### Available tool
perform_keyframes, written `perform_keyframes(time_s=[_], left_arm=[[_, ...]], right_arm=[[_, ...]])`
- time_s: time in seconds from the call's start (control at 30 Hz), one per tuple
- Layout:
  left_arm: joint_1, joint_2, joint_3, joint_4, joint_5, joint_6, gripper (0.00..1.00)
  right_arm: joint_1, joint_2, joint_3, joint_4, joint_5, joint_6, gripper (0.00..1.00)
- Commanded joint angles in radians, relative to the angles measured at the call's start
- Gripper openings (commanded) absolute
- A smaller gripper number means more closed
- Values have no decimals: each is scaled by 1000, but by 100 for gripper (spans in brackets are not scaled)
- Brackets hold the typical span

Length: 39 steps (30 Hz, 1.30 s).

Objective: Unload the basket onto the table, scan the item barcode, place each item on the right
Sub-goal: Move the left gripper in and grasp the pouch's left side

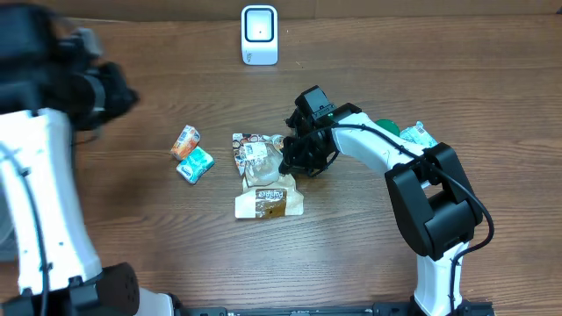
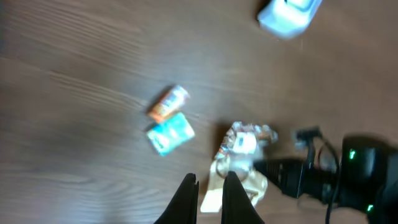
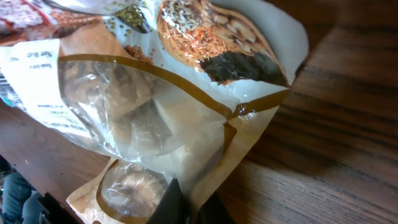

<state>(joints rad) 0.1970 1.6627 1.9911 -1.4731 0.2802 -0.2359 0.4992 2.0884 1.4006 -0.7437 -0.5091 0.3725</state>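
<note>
Right wrist, right gripper [image 3: 186, 198] pinching crinkly glossy plastic bag [image 3: 155, 124], left gripper [image 2: 210, 179] pressed together

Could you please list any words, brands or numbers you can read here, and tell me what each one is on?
No text here can be read with certainty.
White label on the snack bag: lines of print, too blurred to read.
Orange packet and teal packet: print too small to read.
Scanner: no text visible.

Overhead looks straight down on the table [image 1: 158, 250]. Left wrist sees the bag [image 2: 245, 180] far beyond its pincer [image 2: 210, 179]; right wrist, just ahead.
</note>
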Motion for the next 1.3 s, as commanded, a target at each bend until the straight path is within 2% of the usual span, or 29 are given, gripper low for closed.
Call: perform_keyframes(time_s=[0.0,0.13,0.27,0.43,0.63,0.87,1.03,1.13,1.27], left_arm=[[-101,5,-147,59,-21,-15,5],[-190,5,-350,194,45,-39,5],[-269,5,-567,401,156,-58,5],[-355,5,-796,651,159,-174,5],[-406,5,-949,870,158,-285,4],[-410,5,-1001,913,116,-295,4],[-410,6,-1028,937,13,-296,4],[-410,11,-1051,998,9,-296,4],[-410,35,-1063,1059,13,-295,4]], right_arm=[[5,-10,-2,2,7,-6,4],[5,-10,-2,2,7,-6,4],[5,-10,-2,2,8,-6,4],[5,-10,-2,2,8,-6,4],[5,-10,-2,0,8,-6,4],[5,-10,-2,-1,7,-5,5],[5,-10,-2,-2,-1,-6,23],[5,-10,-2,-1,-8,-5,27],[5,-10,-2,7,-16,-5,27]])
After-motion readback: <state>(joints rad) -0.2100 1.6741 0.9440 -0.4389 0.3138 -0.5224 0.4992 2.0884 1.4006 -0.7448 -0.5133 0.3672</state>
